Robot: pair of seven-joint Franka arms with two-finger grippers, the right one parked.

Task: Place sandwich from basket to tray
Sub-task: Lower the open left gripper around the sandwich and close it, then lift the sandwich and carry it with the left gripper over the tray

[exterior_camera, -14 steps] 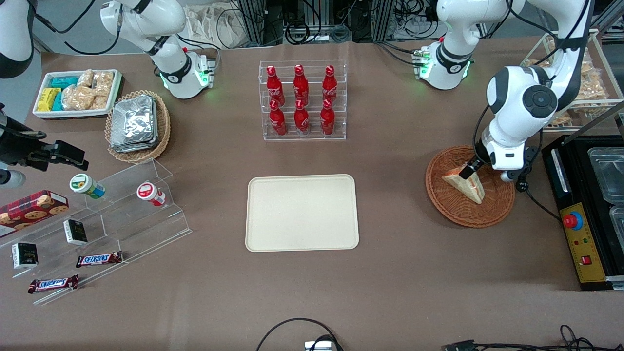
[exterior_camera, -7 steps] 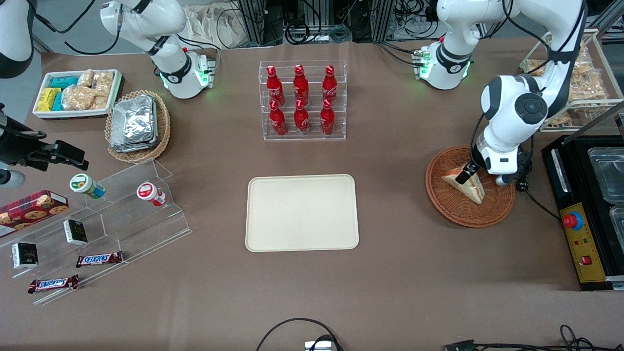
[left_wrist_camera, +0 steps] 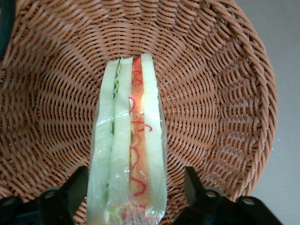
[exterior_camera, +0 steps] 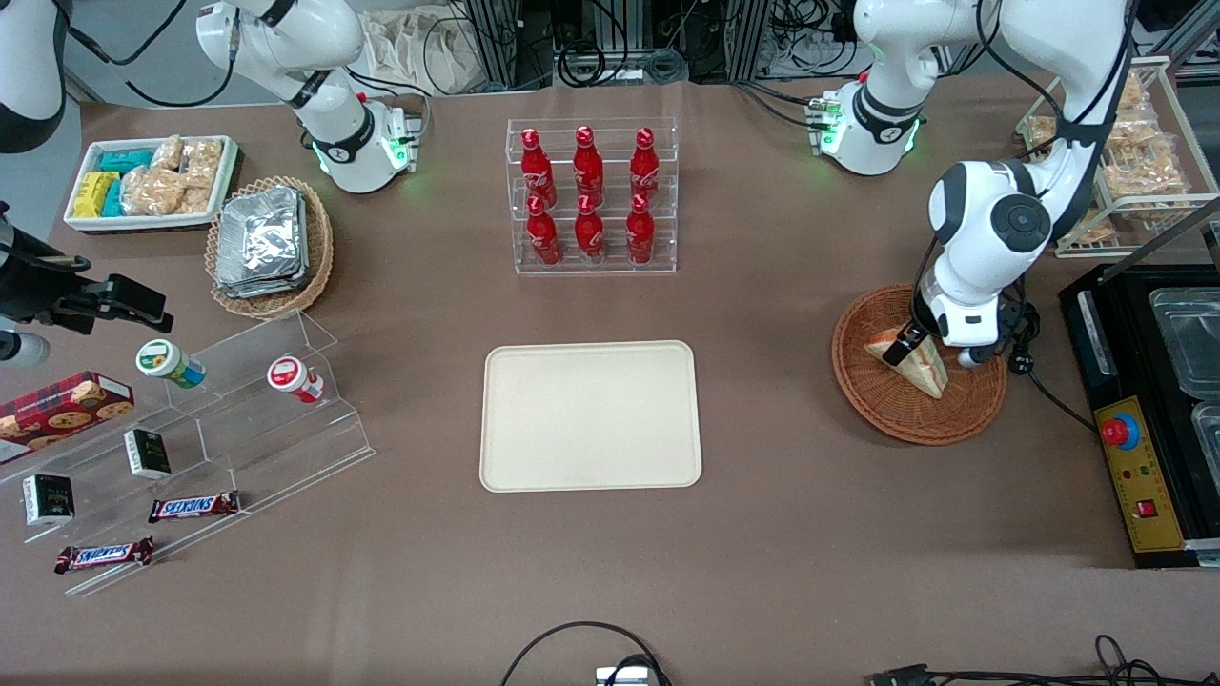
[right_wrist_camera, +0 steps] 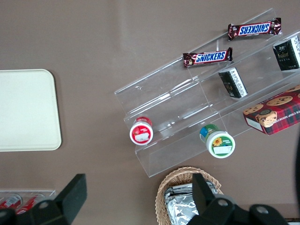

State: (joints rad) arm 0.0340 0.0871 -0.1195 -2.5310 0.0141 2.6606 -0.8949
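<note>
Pincer (left_wrist_camera: 126, 194) fingers stand apart, straddling the sandwich (left_wrist_camera: 127, 159) lying in the basket (left_wrist_camera: 220, 108).

A robotics lab staged as a snack counter — white robot arms (exterior_camera: 991, 229) bolted to a brown-covered table (exterior_camera: 610, 572), cable bundles (exterior_camera: 610, 48) along its edge, an emergency-stop box (exterior_camera: 1134, 467), cola bottles (exterior_camera: 589, 195) and chocolate bars (exterior_camera: 191, 506) on clear acrylic racks.
</note>
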